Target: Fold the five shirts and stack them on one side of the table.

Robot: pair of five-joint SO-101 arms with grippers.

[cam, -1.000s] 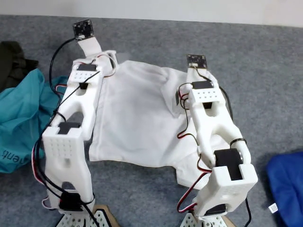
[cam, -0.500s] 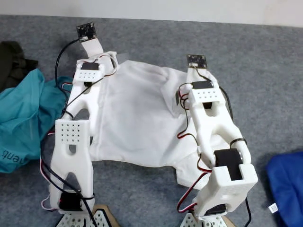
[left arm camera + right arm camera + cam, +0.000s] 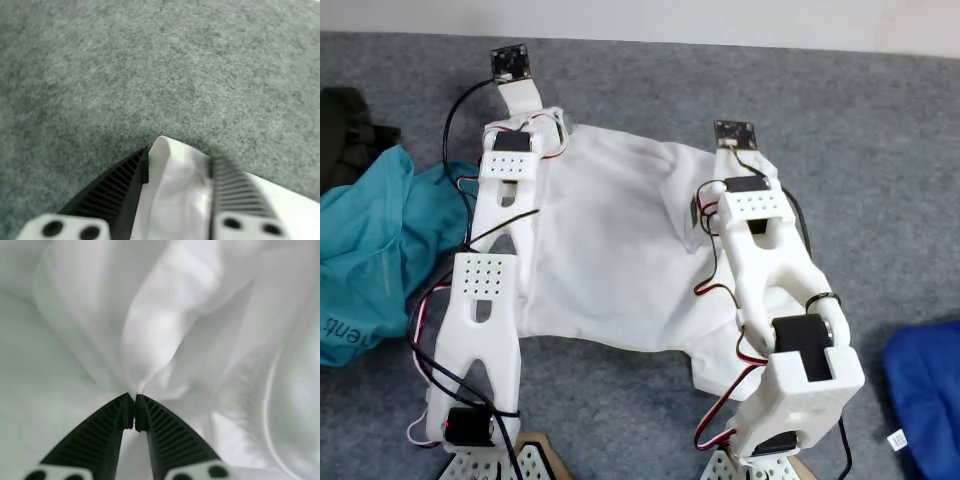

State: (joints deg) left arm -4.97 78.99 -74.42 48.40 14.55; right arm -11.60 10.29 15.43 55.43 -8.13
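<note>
On the table, white shirt lies spread between the arms. Left claw is closing on its far edge; right claw pinches a raised fold. Judgement: lift both evenly, carry cloth over together, avoid tugging loose.

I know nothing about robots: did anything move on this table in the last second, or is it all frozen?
The left arm stretched out flatter, away from its base, with the left pincer closing on an edge of the white shirt. The right arm kept still, its right pincer shut on a fold of the same shirt. The teal shirt and blue shirt lay as before.
</note>
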